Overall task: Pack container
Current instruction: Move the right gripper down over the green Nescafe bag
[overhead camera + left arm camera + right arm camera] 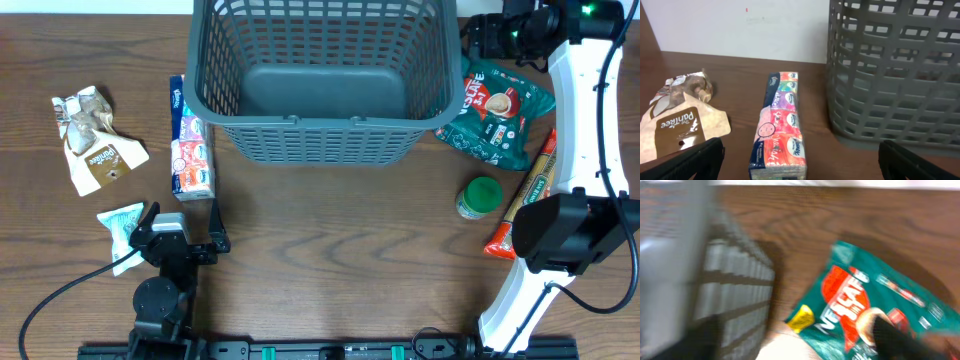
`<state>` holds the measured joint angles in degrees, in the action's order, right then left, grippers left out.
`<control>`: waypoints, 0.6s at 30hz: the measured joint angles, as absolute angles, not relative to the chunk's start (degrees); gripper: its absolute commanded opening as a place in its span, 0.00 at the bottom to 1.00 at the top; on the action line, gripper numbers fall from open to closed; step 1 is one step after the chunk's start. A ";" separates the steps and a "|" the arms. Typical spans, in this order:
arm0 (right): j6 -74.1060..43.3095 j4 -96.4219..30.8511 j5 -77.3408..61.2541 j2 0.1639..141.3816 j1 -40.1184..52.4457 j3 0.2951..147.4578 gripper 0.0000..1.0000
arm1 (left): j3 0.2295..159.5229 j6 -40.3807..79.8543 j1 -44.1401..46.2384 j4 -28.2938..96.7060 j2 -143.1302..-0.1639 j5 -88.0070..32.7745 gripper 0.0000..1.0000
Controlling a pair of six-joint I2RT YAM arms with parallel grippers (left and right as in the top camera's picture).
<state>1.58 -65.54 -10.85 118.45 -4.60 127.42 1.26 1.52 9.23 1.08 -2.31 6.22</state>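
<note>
The container (318, 128) is a large dark grey lattice basket at the back middle of the table, and nothing lies in it. It also shows in the left wrist view (895, 75) and, blurred, in the right wrist view (700, 280). My left gripper (182, 223) is open and empty near the front left, with a colourful tissue pack (190, 150) just ahead of it; in the left wrist view the pack (780, 127) lies ahead of the open fingers (800, 167). My right gripper (488, 36) is by the container's back right corner, above a green Nescafe bag (497, 112). It looks open and empty (795, 347) over the bag (865, 305).
A brown snack pouch (95, 135) lies at the far left, also seen in the left wrist view (677, 117). A small teal packet (122, 228) lies beside the left gripper. A green-lidded jar (480, 197) and an orange stick packet (525, 195) lie at the right, near the right arm.
</note>
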 measured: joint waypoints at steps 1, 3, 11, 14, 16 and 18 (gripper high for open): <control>0.12 -65.56 -9.91 118.45 -4.67 127.42 0.99 | 1.26 1.52 9.23 1.08 -2.31 6.22 0.99; -3.64 -65.87 -7.49 118.45 -4.73 127.46 0.99 | 1.26 1.52 9.23 1.06 -2.31 6.22 0.98; -14.81 -71.35 -1.98 118.15 -6.70 136.79 0.99 | 1.26 1.52 9.23 1.08 -2.31 6.20 0.98; -16.47 -74.04 0.60 116.79 -7.53 142.80 0.99 | 1.26 1.52 9.23 1.08 -2.31 6.22 0.99; -17.67 -76.29 2.13 115.24 -7.84 145.51 0.99 | 1.26 1.52 9.23 1.08 -2.31 6.22 0.99; -19.84 -79.64 3.81 112.92 -8.38 147.33 0.99 | 1.26 1.52 9.23 1.08 -2.31 6.20 0.99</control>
<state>-19.84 -79.64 3.81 112.92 -8.38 147.33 1.26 1.52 9.23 1.08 -2.31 6.20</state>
